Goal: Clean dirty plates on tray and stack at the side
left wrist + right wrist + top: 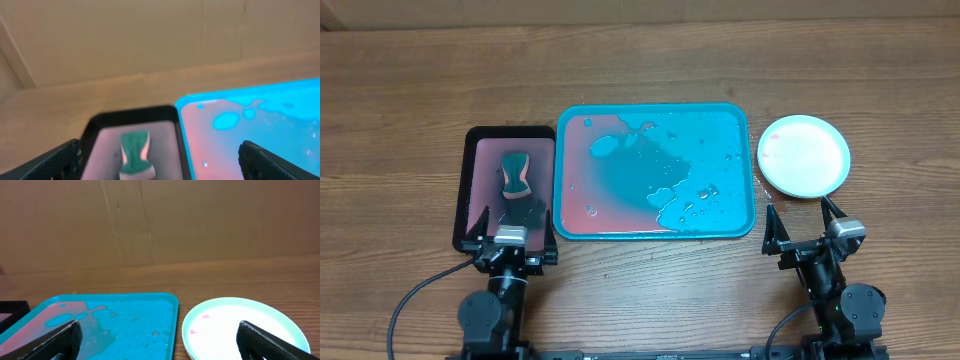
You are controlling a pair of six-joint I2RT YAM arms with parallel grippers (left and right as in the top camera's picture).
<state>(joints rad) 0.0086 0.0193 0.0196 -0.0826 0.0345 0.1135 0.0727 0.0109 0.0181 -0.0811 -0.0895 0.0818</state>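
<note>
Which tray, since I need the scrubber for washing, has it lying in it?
The smaller black tray on the left: the green scrubber lies in it. The larger blue tray beside it holds only water and droplets.

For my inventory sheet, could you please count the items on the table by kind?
Trays: 2, the teal tray and the black tray
Plates: 1 plate showing; any beneath it cannot be told
Scrubbers: 1 scrubber
Total: 4

black arms (495, 310) with silvery wrist blocks (510, 236), trailing cables (415, 295), tapered pincer fingers (60, 340).
</note>
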